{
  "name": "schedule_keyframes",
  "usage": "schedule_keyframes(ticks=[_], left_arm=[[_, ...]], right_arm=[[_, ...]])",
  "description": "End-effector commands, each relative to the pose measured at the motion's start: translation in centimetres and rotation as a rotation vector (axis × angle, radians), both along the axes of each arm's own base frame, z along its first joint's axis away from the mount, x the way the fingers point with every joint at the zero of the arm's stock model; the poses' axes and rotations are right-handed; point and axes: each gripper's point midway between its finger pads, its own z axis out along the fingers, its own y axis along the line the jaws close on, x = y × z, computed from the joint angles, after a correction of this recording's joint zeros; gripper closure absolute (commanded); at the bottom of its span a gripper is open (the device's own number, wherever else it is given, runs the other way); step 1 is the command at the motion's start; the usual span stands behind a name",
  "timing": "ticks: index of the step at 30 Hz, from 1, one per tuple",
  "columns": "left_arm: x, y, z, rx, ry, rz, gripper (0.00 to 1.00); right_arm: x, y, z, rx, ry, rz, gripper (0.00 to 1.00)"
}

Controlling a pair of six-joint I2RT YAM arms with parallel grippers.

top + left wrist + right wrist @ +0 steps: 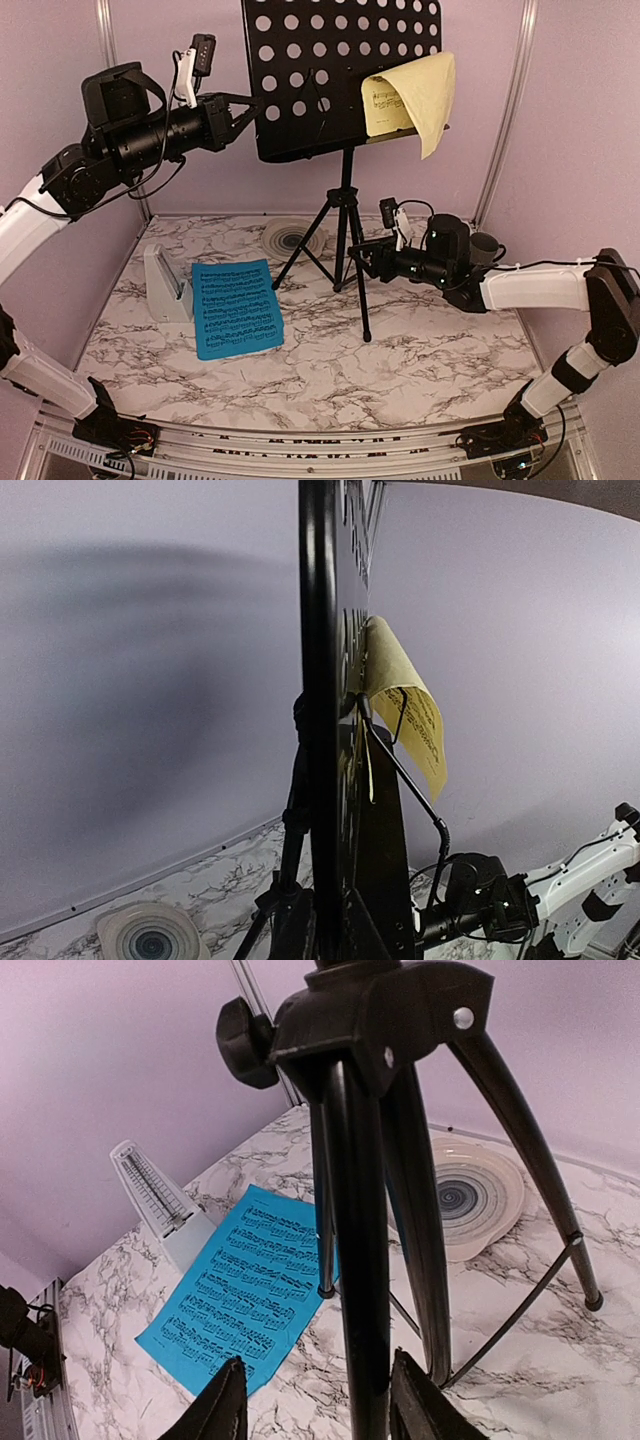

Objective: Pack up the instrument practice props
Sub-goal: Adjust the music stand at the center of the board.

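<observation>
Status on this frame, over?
Left tool clamped on music stand, desk edge. Right tool open, straddling a tripod leg. Yellow page on desk; blue page, metronome on table. Plate by tripod feet.

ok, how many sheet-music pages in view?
2. Blue page flat on the table beside the metronome; yellow page curling over on the music stand. Others could be hidden behind it.

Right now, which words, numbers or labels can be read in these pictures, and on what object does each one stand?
No readable word, number or brand anywhere.
blue sheet-music page: printed staves of notes only; any heading is too small to read.
yellow sheet-music page: printed notes, too small to read.
white metronome: fine scale marks; its figures are too blurred to read.
black music stand: no label visible.
</observation>
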Motion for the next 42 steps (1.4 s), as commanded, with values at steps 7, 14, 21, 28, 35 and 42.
schedule_keyframes(ticks=[7, 14, 21, 28, 35, 42], left_arm=[[3.4, 1.9, 0.1, 0.000, -0.004, 0.093, 0.91], [2.9, 1.6, 0.1, -0.014, -0.005, 0.061, 0.92], [1.8, 0.9, 0.4, -0.035, -0.011, -0.012, 0.92], [1.3, 0.5, 0.5, -0.051, -0.013, -0.053, 0.92], [0.5, -0.3, 1.0, -0.069, -0.026, -0.110, 0.71], [0.9, -0.7, 1.2, -0.060, -0.032, -0.102, 0.54]], right_arm=[[-0.5, 0.9, -1.2, 0.004, 0.008, 0.015, 0.60], [1.5, 0.2, -2.8, -0.043, 0.042, -0.095, 0.55], [2.1, -0.6, -2.2, -0.062, 0.003, -0.141, 0.50], [3.3, 0.8, -3.3, -0.084, 0.023, -0.121, 0.53], [4.5, 1.9, -2.5, -0.069, 0.010, -0.110, 0.70], [3.9, 2.2, -2.4, -0.064, 0.003, -0.102, 1.00]])
